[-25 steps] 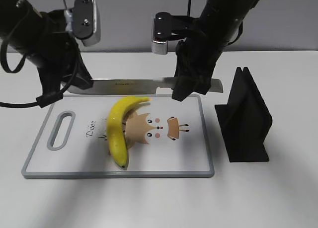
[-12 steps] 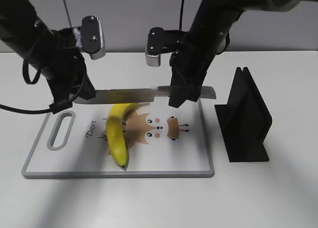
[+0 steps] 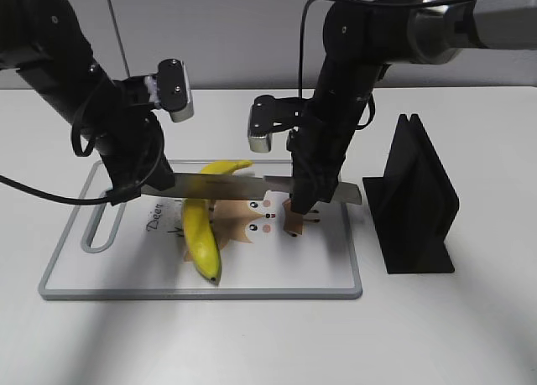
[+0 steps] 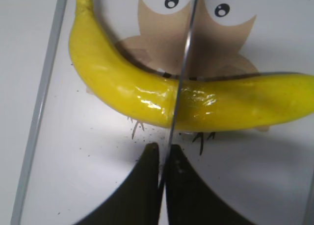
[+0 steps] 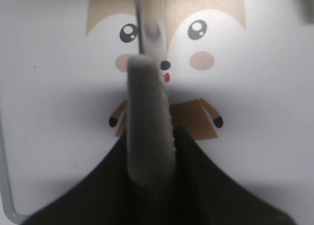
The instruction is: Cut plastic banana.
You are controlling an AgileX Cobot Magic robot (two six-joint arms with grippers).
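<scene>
The banana (image 3: 201, 227) lies whole on the board (image 3: 336, 272). Both end effectors hold the knife (image 3: 243, 184) across the banana: the left end effector (image 3: 155, 182) pinches the blade tip, the right end effector (image 3: 304, 202) grips the handle. No cut shows yet; pressing down is left.

The plastic banana (image 3: 200, 230) is showing glossy bright yellow (dark at its tip), the cutting board (image 3: 327, 272) white, grey-rimmed, wearing a tan cartoon deer; the knife (image 3: 243, 184) is gleaming silver.
</scene>
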